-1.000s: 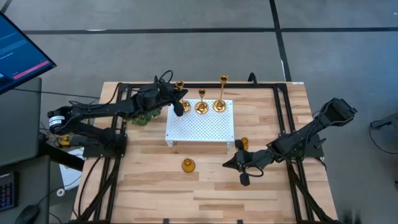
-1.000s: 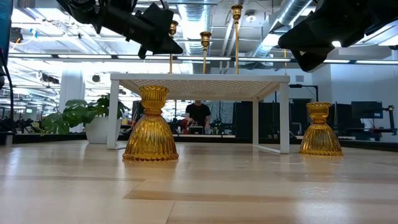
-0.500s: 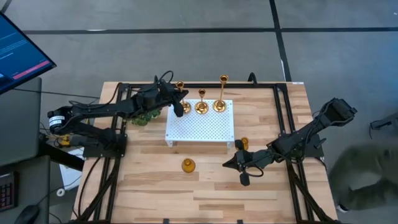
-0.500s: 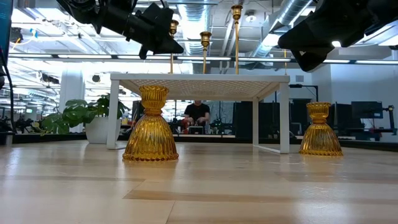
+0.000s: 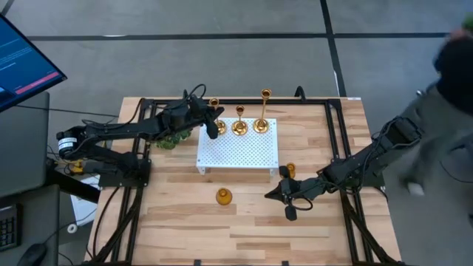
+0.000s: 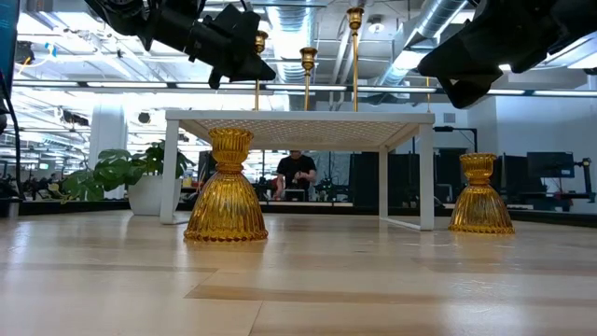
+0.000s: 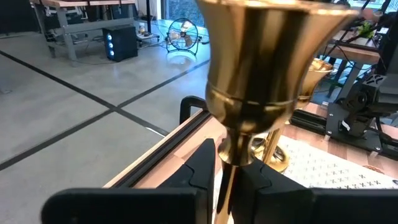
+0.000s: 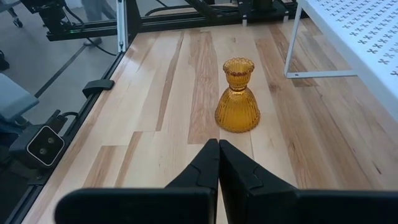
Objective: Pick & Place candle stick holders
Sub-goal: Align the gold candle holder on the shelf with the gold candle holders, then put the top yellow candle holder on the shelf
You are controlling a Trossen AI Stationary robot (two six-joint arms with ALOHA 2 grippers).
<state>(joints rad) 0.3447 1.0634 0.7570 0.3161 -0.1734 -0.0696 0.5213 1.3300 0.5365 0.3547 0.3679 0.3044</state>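
Observation:
Three slim brass holders stand in a row along the far edge of the white perforated shelf (image 5: 236, 154): the leftmost (image 5: 214, 103), the middle one (image 5: 239, 125) and the tallest (image 5: 261, 122). My left gripper (image 5: 213, 124) is shut on the leftmost one, whose cup (image 7: 267, 56) fills the left wrist view. Two squat amber holders stand on their wide bases on the table, one near the front (image 5: 223, 196), one by the shelf's right leg (image 5: 289, 171). My right gripper (image 5: 270, 194) hovers shut and empty right of the front one (image 8: 237, 96). My left gripper pinches the leftmost holder's thin stem (image 7: 227, 180) just under its cup, between its two fingers (image 7: 200, 163). The fingers come from the table's left, about level, and lie across the stem. The holder is upright; whether its base rests on the shelf, I cannot tell.
A green leafy plant (image 5: 170, 140) in a white pot (image 6: 154, 194) stands left of the shelf, under my left arm. A person (image 5: 443, 111) stands close to the table's right edge by my right arm. Bare wood lies at the table's front.
Both arms have kept still. A person has moved in along the table's right side in the high view.

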